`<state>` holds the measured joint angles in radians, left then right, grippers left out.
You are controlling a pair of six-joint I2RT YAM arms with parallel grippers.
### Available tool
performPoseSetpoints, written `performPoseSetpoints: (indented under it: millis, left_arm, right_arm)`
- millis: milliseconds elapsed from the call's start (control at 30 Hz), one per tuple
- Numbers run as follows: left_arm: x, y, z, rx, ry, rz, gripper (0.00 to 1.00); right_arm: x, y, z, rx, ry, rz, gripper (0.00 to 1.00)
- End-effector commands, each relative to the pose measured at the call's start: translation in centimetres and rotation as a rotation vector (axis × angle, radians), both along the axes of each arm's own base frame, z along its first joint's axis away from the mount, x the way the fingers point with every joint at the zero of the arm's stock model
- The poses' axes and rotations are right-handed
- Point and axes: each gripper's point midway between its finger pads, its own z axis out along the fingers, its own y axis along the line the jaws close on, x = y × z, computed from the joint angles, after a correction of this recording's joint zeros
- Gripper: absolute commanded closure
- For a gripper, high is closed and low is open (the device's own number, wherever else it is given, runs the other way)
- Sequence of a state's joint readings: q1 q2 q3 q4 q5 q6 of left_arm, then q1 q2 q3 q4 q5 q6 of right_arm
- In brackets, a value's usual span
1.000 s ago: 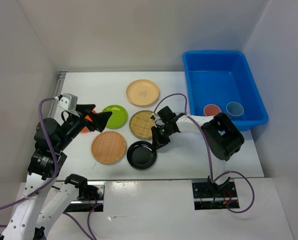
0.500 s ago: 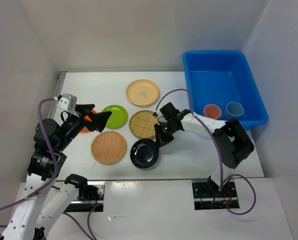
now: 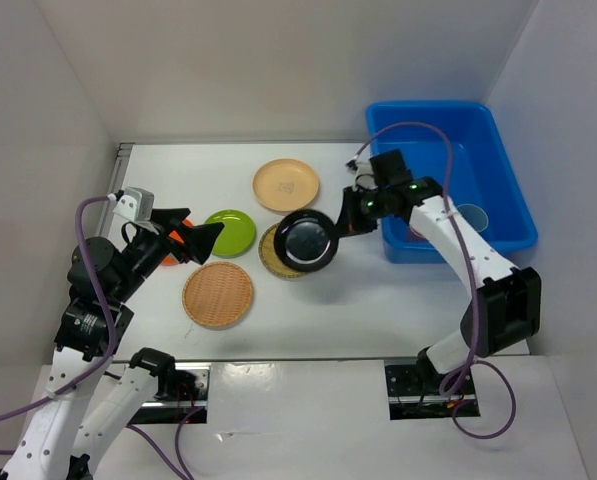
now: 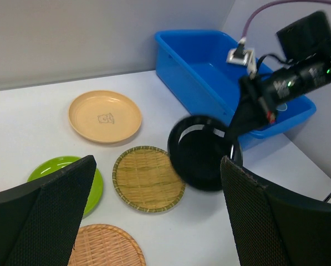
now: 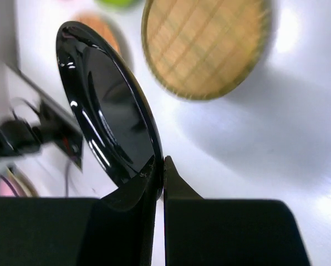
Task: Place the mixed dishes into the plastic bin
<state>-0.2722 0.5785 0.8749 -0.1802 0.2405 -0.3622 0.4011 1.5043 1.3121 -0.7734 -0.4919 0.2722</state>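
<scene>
My right gripper (image 3: 344,224) is shut on the rim of the glossy black bowl (image 3: 307,241) and holds it tilted in the air, over the right tan woven plate (image 3: 275,250) and left of the blue plastic bin (image 3: 503,180). The right wrist view shows the gripper (image 5: 161,166) pinching the bowl (image 5: 107,127). The beige plate (image 3: 285,184), lime green plate (image 3: 231,231) and left tan woven plate (image 3: 218,294) lie on the table. The orange plate (image 3: 176,240) is mostly hidden behind my left gripper (image 3: 196,238), which is open and empty. A blue cup (image 3: 470,216) shows in the bin.
White walls enclose the table at the back and on both sides. The bin stands against the right wall. The right arm's purple cable (image 3: 418,130) loops over the bin's near left part.
My right gripper has lifted the black bowl off the table and carried it up and to the right, tilting it on edge. The left arm has not moved.
</scene>
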Motion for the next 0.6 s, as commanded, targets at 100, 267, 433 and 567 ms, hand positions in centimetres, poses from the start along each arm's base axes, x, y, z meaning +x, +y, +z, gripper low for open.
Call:
performPoseSetpoints:
  millis: [100, 267, 433, 567]
  left_arm:
    - [-0.6, -0.2, 1.3, 0.004, -0.065, -0.024, 0.01]
    - [-0.7, -0.2, 1.7, 0.001, -0.074, -0.024, 0.01]
    - [-0.8, -0.2, 1.9, 0.001, -0.074, -0.024, 0.01]
    - [-0.7, -0.2, 2.4, -0.001, -0.082, -0.024, 0.01]
  right_arm:
    - [7.4, -9.2, 10.0, 0.191, -0.227, -0.303, 1.0]
    - [12.5, -18.6, 12.0, 0.29, -0.302, -0.6, 1.0]
    - [15.3, -25.7, 12.2, 0.366, -0.313, -0.847, 1.0]
    - [18.1, -28.7, 11.3, 0.309, -0.297, -0.954, 1.0]
